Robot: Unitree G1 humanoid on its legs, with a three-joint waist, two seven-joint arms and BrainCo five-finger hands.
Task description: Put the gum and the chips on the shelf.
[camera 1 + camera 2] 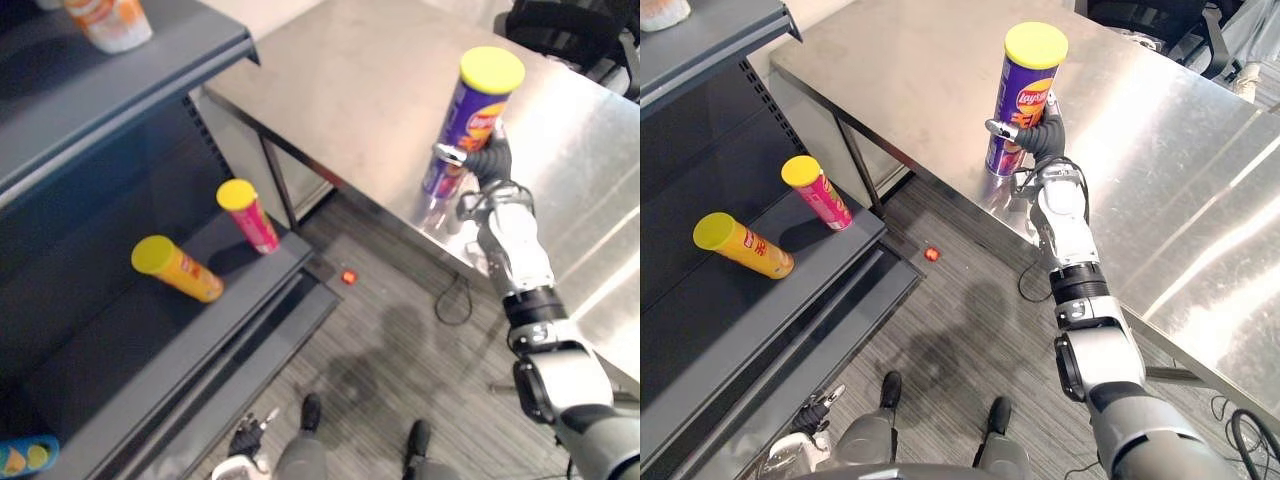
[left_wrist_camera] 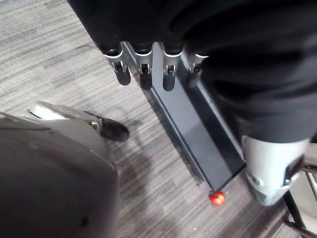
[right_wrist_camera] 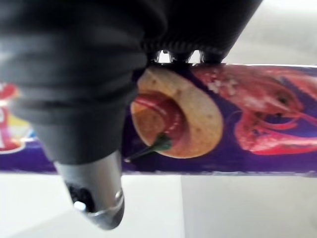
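Left wrist view: the left hand [image 2: 142,74] hangs low over the striped grey floor [image 1: 380,350], fingers straight, holding nothing. A small red object [image 1: 348,277] lies on that floor just off the corner of the dark shelf [image 1: 130,340]; whether it is the gum cannot be told.

On the shelf board an orange tube [image 1: 180,270] and a pink tube [image 1: 252,218], both yellow-lidded, stand upright, near each other but apart.

Farther out, the right hand [image 1: 1042,138] reaches across the steel worktop [image 1: 1160,150] and grasps the chips can [image 1: 1030,75], fingers curled round its lower half. The can stands upright near the worktop's front edge, well apart from the shelf; whether its base touches the steel cannot be told.

By these pictures the job looks to be at an early stage: the chips are gripped but not yet carried over, and no gum is on the shelf.

The can is a tall purple cylinder with a bright yellow lid. Up close in the right wrist view, its label shows a round chip topped with a red chilli beside a red shellfish.
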